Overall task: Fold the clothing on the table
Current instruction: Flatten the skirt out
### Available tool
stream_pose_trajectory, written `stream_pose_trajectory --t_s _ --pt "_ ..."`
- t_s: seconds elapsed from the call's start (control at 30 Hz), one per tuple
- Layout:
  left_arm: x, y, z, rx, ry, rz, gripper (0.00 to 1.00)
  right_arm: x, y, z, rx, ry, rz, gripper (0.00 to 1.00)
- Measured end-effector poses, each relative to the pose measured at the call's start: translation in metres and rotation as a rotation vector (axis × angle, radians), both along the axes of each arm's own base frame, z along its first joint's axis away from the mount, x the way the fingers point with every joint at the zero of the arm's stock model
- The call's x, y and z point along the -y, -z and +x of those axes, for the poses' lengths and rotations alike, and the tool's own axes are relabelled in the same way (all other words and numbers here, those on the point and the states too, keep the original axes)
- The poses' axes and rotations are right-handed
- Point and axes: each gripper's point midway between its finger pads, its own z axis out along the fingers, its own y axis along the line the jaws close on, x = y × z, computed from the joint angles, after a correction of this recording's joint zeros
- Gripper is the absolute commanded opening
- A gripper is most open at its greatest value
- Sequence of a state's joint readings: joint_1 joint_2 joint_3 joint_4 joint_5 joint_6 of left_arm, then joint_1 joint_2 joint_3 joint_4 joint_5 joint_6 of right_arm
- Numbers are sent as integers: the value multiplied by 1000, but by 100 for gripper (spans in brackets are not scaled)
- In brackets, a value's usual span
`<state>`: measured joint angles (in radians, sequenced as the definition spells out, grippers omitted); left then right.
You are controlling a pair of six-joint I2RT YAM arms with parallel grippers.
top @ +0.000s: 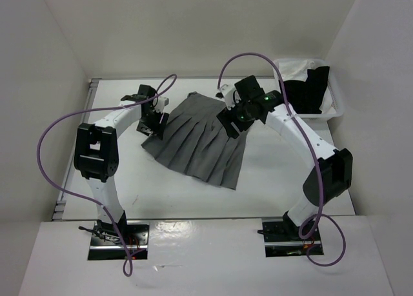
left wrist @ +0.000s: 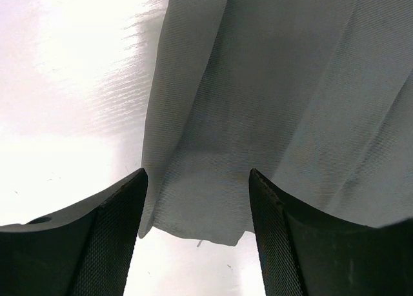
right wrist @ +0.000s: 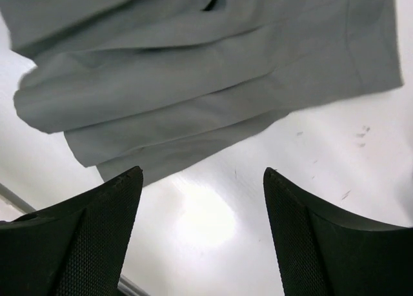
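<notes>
The clothing, a grey pleated skirt point(top: 193, 141), lies fanned out on the white table point(top: 271, 180), its narrow end toward the back. My left gripper point(top: 152, 120) hovers at the skirt's left edge. In the left wrist view it point(left wrist: 197, 171) is open, and a corner of the skirt point(left wrist: 213, 206) lies below, between the fingers point(left wrist: 110, 231), with neither pad touching it. My right gripper point(top: 233, 117) is over the skirt's upper right part. In the right wrist view it point(right wrist: 203, 170) is open over bare table point(right wrist: 213, 225), with bunched skirt layers point(right wrist: 193, 70) just beyond the fingertips point(right wrist: 290, 231).
A white basket point(top: 337, 104) stands at the back right, holding a black garment point(top: 306, 89) and a white garment point(top: 293, 67). White walls close in the table at the back and sides. A metal rail point(top: 91, 93) runs along the left edge.
</notes>
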<state>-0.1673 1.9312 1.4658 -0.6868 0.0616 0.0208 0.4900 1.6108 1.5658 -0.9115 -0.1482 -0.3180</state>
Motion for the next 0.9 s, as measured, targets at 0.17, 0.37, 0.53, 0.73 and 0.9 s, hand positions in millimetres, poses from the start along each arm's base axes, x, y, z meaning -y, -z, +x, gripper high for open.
stream_pose_trajectory --t_s 0.17,0.37,0.53,0.73,0.9 --pt "1 3 -1 -8 3 -1 70 10 18 -3 -27 37 -48 81" --pt "3 7 -2 -20 8 1 70 12 53 1 -76 53 -95 81" --pt "5 14 -3 -25 17 51 70 16 98 -2 -157 59 -151 81" --pt "8 34 -7 -46 43 146 66 13 127 5 -194 64 -173 81" --pt "4 36 -6 -40 39 171 61 11 136 12 -186 75 -177 82"
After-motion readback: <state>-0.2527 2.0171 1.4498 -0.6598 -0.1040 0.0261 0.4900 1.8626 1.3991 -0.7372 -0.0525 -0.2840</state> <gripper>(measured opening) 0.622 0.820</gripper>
